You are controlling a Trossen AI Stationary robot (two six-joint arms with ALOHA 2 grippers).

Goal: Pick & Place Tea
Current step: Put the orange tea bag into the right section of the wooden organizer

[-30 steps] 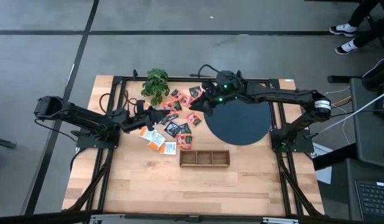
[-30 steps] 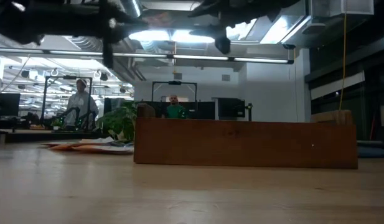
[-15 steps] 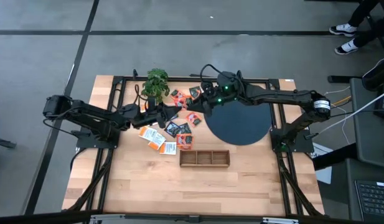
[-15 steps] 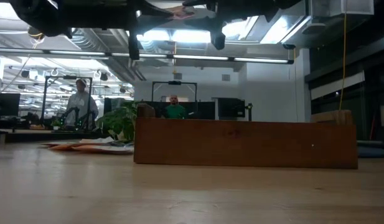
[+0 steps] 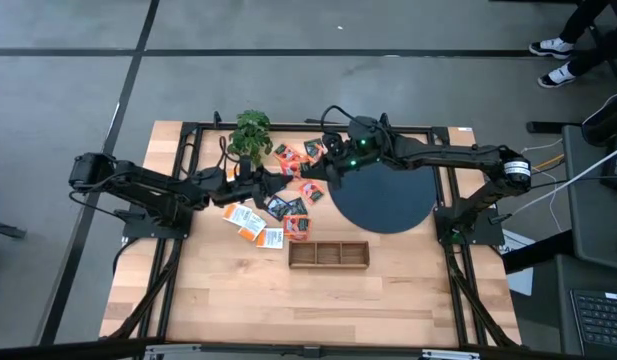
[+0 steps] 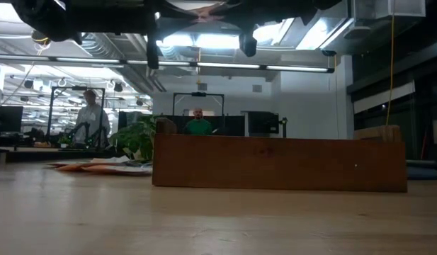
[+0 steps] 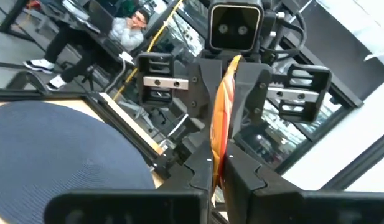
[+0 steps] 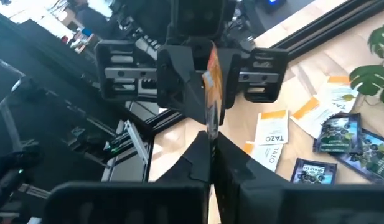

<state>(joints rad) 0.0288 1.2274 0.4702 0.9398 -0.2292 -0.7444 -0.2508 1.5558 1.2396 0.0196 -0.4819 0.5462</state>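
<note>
High view: left gripper point(image 5: 279, 177) and right gripper point(image 5: 306, 172) meet above the scattered tea point(image 5: 250, 222). Wrist views: both clamp one orange tea packet point(image 7: 218, 134) edge-on.

The near half of the bench point(image 5: 238, 300) lay bare. Across its middle stood a wooden tray point(image 5: 329, 254); behind it, scattered tea packets point(image 5: 278, 205), a black disc point(image 5: 383, 195), a plant point(image 5: 250, 133) and both arms crowded the far side.

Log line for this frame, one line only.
phase: handover | left gripper: shut on packet | right gripper: shut on same packet | pile: on table
</note>
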